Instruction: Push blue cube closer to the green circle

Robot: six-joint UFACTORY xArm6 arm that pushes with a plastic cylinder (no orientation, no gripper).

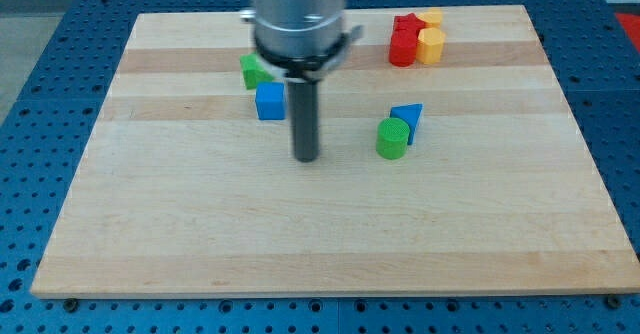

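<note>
While my tip (pixel 306 158), a bare rod with no pincer, sits between blue cube (pixel 269 102) and green circle (pixel 392 138), it must circle to the cube's left.

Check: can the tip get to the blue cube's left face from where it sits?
Probably yes. My tip sits right of and below the blue cube; bare board below lets it loop round, though the green block crowds its upper left.

Two blue blocks (pixel 269 101) (pixel 408 118), two green (pixel 392 138) (pixel 253 71), two red (pixel 404 26) (pixel 401 49), two yellow (pixel 431 45) (pixel 431 18).

lab | wooden board (pixel 330 244) on blue perforated bench (pixel 30 84)
</note>
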